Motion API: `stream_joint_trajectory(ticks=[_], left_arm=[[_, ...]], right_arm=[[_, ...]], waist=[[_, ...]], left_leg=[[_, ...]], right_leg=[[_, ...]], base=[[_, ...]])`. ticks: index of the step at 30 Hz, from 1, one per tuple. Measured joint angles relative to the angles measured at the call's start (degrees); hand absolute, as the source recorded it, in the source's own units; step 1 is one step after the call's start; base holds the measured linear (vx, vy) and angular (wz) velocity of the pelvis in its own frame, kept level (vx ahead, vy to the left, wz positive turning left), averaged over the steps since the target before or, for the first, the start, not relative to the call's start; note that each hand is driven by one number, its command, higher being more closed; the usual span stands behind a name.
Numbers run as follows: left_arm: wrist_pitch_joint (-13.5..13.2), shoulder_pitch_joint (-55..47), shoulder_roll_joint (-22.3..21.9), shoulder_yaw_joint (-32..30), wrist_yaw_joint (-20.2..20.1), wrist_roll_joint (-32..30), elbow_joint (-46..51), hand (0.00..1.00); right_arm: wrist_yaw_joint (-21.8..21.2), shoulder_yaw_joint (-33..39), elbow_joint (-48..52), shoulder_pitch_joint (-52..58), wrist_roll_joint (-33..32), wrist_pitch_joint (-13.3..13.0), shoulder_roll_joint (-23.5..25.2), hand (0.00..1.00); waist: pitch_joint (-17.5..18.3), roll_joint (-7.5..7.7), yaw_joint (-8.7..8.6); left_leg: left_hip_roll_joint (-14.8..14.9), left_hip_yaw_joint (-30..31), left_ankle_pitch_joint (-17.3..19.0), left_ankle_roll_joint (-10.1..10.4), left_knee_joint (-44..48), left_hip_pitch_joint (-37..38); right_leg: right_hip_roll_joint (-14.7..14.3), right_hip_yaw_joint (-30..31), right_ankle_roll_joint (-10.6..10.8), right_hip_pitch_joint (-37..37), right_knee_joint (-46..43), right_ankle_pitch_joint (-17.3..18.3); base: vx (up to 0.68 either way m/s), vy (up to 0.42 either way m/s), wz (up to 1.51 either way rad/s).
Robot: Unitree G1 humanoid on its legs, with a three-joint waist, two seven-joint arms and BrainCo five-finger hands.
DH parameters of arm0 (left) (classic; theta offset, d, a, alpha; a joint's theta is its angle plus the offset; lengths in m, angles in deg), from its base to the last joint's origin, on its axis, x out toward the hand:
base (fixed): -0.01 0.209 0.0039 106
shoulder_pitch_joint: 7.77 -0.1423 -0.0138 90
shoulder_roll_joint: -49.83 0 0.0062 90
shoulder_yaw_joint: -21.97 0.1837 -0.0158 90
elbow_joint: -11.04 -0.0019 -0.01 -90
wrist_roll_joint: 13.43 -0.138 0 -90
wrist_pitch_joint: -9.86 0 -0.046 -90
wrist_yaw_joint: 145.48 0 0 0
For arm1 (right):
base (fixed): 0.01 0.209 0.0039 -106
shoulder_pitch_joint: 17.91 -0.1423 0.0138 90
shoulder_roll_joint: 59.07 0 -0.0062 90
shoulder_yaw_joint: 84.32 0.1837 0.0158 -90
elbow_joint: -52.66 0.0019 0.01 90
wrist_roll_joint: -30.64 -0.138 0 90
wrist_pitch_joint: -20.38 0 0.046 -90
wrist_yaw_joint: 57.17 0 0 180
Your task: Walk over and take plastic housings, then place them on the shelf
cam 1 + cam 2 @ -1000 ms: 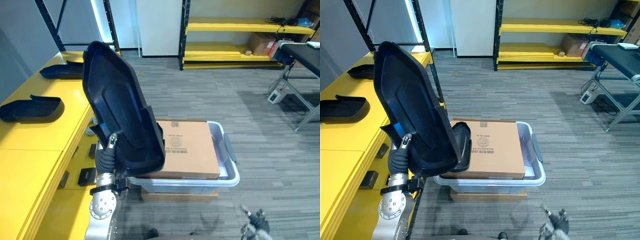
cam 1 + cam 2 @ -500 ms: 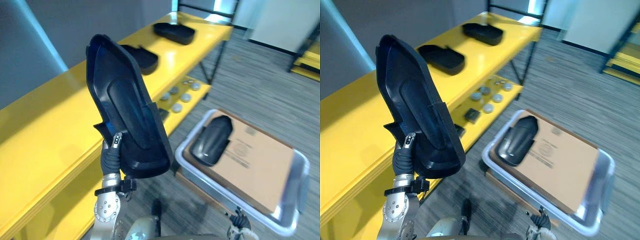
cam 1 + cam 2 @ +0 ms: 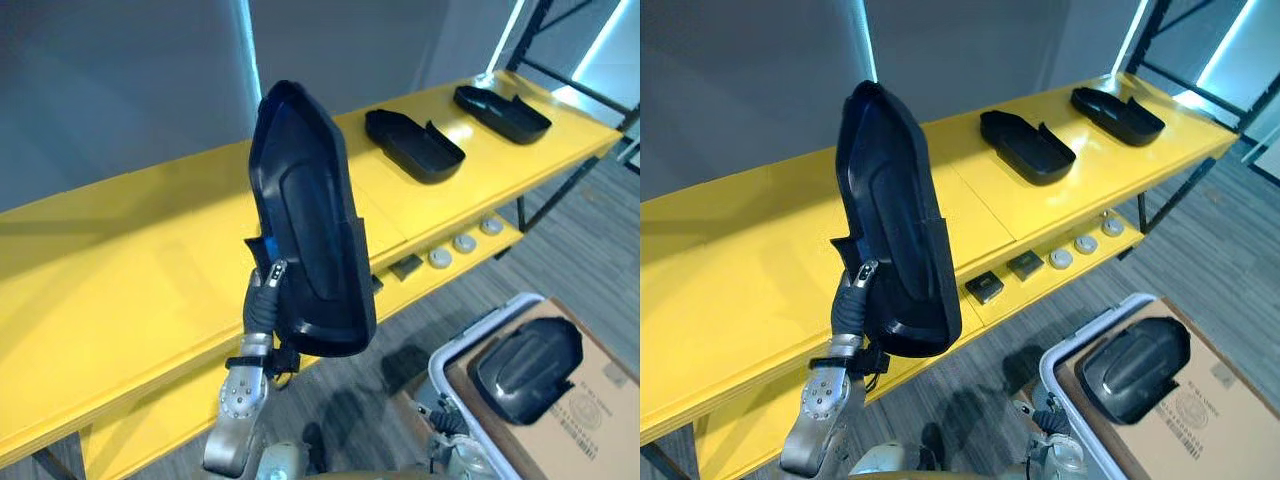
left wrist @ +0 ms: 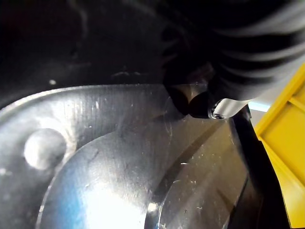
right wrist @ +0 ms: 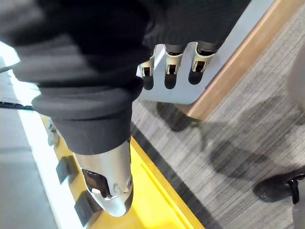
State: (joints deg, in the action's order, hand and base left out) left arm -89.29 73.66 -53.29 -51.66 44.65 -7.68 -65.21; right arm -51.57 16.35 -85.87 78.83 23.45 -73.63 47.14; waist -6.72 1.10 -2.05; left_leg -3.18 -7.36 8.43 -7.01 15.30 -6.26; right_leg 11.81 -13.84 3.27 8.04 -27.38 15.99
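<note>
Step in hand: carry and placement. One housing (image 3: 310, 230) is up off the bin and faces the yellow shelf (image 3: 120, 250), so the pick looks done and the set-down is not yet made.

- The held housing is a long black shell. It stands nearly upright in front of the shelf's top board, hollow side toward the head camera, clear of the board.
- Left hand (image 3: 265, 300) is at the shell's lower end. Its thumb (image 4: 190, 100) lies on the inner face and the other fingers are hidden behind the shell. I judge it a closed pinch on the lower rim, since nothing else supports the shell.
- Right hand (image 5: 171, 64) hangs low, beside the near edge of the bin. The fingers are loose and roughly straight, and it holds nothing.
- Two more housings (image 3: 413, 145) (image 3: 500, 112) already lie on the shelf's top, toward its far end.
- Another housing (image 3: 530, 355) rests on a cardboard box (image 3: 600, 420) in the grey bin (image 3: 1052, 368), on the floor beside the shelf.

Next move, as I judge it: reach over the bare stretch of shelf on the near side of the two laid housings. Tip the shell from upright to flat, lower it until it rests, then let go. The grip is low on a tall shell, so it could swing or slip while tilting.
</note>
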Motion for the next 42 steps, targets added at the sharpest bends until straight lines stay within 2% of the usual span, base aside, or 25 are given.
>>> stream_joint_trajectory(ticks=[1, 2, 3, 5, 6, 7, 9, 12, 19, 22, 24, 28, 32, 36, 39, 42], left_arm=[[-0.10, -0.01, 0.01, 0.63, 0.04, -0.35, -0.01, 1.00], [-0.10, -0.09, 0.03, 0.86, 0.07, -0.75, 0.00, 1.00], [-0.11, -0.21, 0.02, 0.94, 0.10, -0.94, 0.18, 1.00], [-0.16, -2.03, 0.04, 0.36, 0.25, -1.00, 1.58, 1.00], [-0.27, -3.05, -0.14, 0.01, 0.28, -1.00, 2.36, 1.00], [-0.26, -3.33, -0.47, -0.07, 0.27, -0.97, 2.36, 1.00], [-0.23, -3.96, -0.69, 0.34, -0.05, -0.90, 2.36, 1.00], [-0.20, -3.91, -1.36, 0.36, -0.09, -0.80, 2.29, 1.00], [-0.01, -2.25, -2.63, 0.14, 0.51, -1.67, -0.27, 1.00], [0.58, -0.44, -2.73, -1.04, 2.83, -3.90, -2.16, 1.00], [1.17, 1.49, -2.72, -2.54, 3.95, -5.05, -5.18, 1.00], [3.68, 7.06, -2.34, -7.55, 7.57, -7.13, -13.86, 1.00], [5.25, 9.98, -1.59, -11.77, 10.84, -8.24, -19.61, 1.00], [6.93, 12.64, -0.97, -15.48, 13.82, -8.72, -24.12, 1.00], [7.86, 14.77, -0.45, -17.13, 14.64, -8.72, -25.80, 1.00], [8.54, 17.34, 0.13, -18.13, 15.30, -9.09, -27.89, 1.00]], right_arm=[[0.21, 0.04, 0.47, 0.65, 0.00, 0.01, -0.03, 0.00], [0.45, -0.03, 1.00, 1.65, 0.00, 0.02, 0.09, 0.00], [0.49, -0.20, 2.10, 2.06, 0.00, 0.11, 0.36, 0.00], [0.27, -1.40, 3.71, 2.83, 0.08, 0.20, 0.63, 0.00], [0.24, -1.66, 5.03, 2.80, 0.09, 0.32, 0.68, 0.00], [0.25, -1.63, 5.23, 2.45, 0.09, 0.32, 0.46, 0.00], [0.27, -1.72, 7.81, 2.27, 0.16, 0.21, 0.52, 0.00], [0.25, -1.74, 8.76, 2.44, 0.77, 0.24, 0.64, 0.00], [0.17, -1.73, 8.25, 3.62, 1.07, 0.21, 0.69, 0.00], [-0.48, -2.19, 6.82, 3.73, 1.24, 0.05, 0.62, 0.00], [-0.60, -2.28, 5.93, 3.61, 1.51, 0.07, 0.63, 0.00], [-0.77, -2.59, 4.30, 2.18, 2.71, 0.07, 0.62, 0.00], [-0.81, -2.84, 4.28, 1.57, 3.31, 0.09, 0.38, 0.00], [-0.82, -4.71, 4.29, 1.27, 3.38, 0.13, -0.15, 0.00], [-0.82, -4.89, 4.29, 1.32, 3.41, 0.15, -0.16, 0.00], [-0.94, -4.97, 4.31, 1.54, 3.43, 0.13, -0.36, 0.00]], waist=[[-0.02, 0.19, 0.10], [0.12, 0.88, 0.34], [0.01, 1.74, 0.93], [0.37, 2.63, 2.75], [0.97, 3.55, 3.24], [0.87, 3.09, 3.12], [1.78, 2.05, 2.99], [1.97, 2.08, 3.00], [3.37, 2.23, 2.84], [3.81, 2.12, 2.83], [4.19, 1.58, 2.82], [4.48, 1.44, 2.64], [4.50, 1.42, 1.73], [4.50, 1.64, 0.83], [4.45, 1.82, -0.24], [4.48, 2.26, -0.40]], left_leg=[[-0.33, 1.96, 0.81, 0.49, 1.52, -0.09], [-0.73, 2.98, 2.10, 1.15, 2.78, 0.38], [-1.15, 3.72, 3.09, 1.05, 3.81, 0.93], [-1.29, 4.33, 6.06, 2.42, 7.18, 0.73], [-0.94, 4.62, 8.10, 3.40, 9.58, -0.04], [-0.24, 5.05, 8.87, 4.05, 10.38, -0.24], [5.12, 0.85, 9.77, 5.84, 10.12, -1.11], [7.00, -0.14, 7.66, 8.00, 5.90, 1.40], [7.38, -0.92, 2.92, 10.39, -3.57, 6.12], [7.07, -0.74, 1.62, 10.08, -5.84, 7.27], [7.04, -0.67, 0.65, 9.26, -8.06, 7.98], [5.78, -0.68, -1.55, 8.19, -11.00, 7.79], [4.67, -0.44, -3.39, 7.82, -12.50, 7.26], [4.11, -0.49, -6.12, 8.28, -16.22, 6.89], [4.04, -0.56, -7.32, 8.90, -18.00, 6.89], [4.05, -0.61, -7.70, 9.41, -19.56, 6.85]], right_leg=[[-0.96, 2.91, 0.95, 1.61, 2.14, -0.97], [-0.67, 4.00, 1.12, 2.28, 3.49, -2.52], [-0.20, 4.28, 0.89, 2.32, 3.74, -4.23], [0.44, 2.78, -0.42, 2.06, 3.81, -7.25], [0.37, 2.29, 1.08, 1.63, 4.34, -8.70], [-0.04, 1.23, 1.36, 1.28, 4.38, -8.75], [-3.28, -0.03, 0.15, 0.80, 8.04, -9.47], [-5.84, 0.04, -1.36, -0.96, 12.20, -10.59], [-8.11, 0.35, -2.86, -4.46, 20.45, -13.57], [-8.24, 0.30, -2.81, -5.58, 22.50, -14.69], [-8.76, 0.27, -2.86, -6.48, 25.32, -16.94], [-8.45, 0.76, -2.23, -6.87, 29.89, -20.40], [-7.69, 1.28, -1.73, -6.46, 31.50, -21.55], [-7.67, 2.02, -1.86, -4.64, 32.88, -23.49], [-7.73, 2.27, -1.51, -3.77, 33.28, -23.75], [-8.01, 2.93, -1.54, -2.69, 33.31, -23.73]], base=[[0.20, -0.079, 1.26], [0.20, -0.104, 1.21], [0.16, -0.120, 0.88], [0.17, -0.195, 0.30], [0.18, -0.239, 0.06], [0.15, -0.229, 0.06], [0.16, -0.263, -0.04], [0.18, -0.203, -0.21], [0.14, -0.081, -0.10], [0.03, -0.007, 0.01], [-0.02, 0.018, 0.00], [-0.09, 0.037, -0.03], [-0.15, 0.000, 0.02], [-0.16, -0.027, -0.08], [-0.13, -0.030, -0.03], [-0.10, -0.026, -0.11]])
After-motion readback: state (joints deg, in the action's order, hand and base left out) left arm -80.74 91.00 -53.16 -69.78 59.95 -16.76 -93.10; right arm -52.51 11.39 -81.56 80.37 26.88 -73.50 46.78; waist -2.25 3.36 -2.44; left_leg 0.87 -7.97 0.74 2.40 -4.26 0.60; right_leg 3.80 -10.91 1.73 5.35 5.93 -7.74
